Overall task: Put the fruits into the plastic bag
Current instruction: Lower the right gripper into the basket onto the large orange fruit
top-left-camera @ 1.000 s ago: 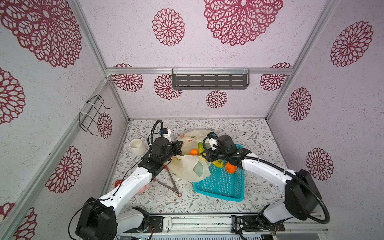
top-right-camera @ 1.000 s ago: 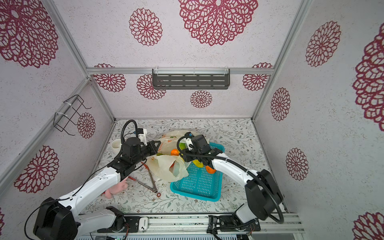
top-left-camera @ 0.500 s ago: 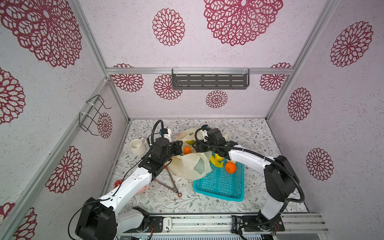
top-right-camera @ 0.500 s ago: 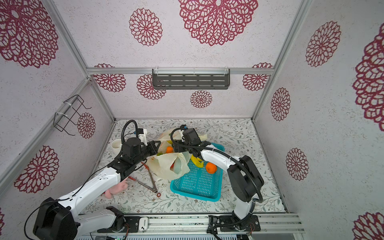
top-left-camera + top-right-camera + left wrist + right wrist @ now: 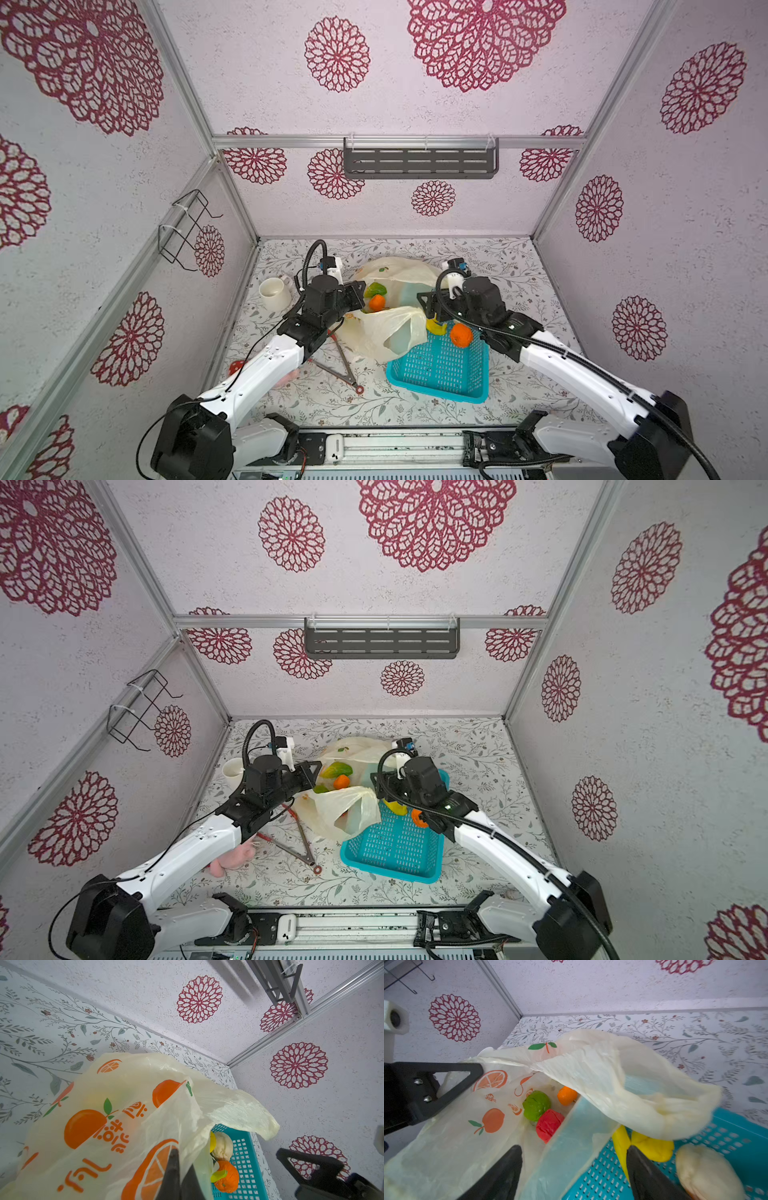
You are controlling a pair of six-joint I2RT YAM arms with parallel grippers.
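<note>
The plastic bag lies crumpled in the middle of the table, its mouth held up. My left gripper is shut on the bag's rim. In the right wrist view a green ball, a red ball and an orange fruit lie inside the bag. My right gripper is open, above where the bag's edge overlaps the basket. A yellow banana, a whitish lumpy fruit and an orange fruit lie in the turquoise basket.
A white mug stands at the back left. Metal tongs lie in front of the bag, with a pink plush toy under the left arm. A grey shelf and a wire rack hang on the walls.
My right gripper reached left over the bag's mouth, opened, and drew back to the right toward the basket. An orange fruit now lies in the bag. The left gripper stayed put.
</note>
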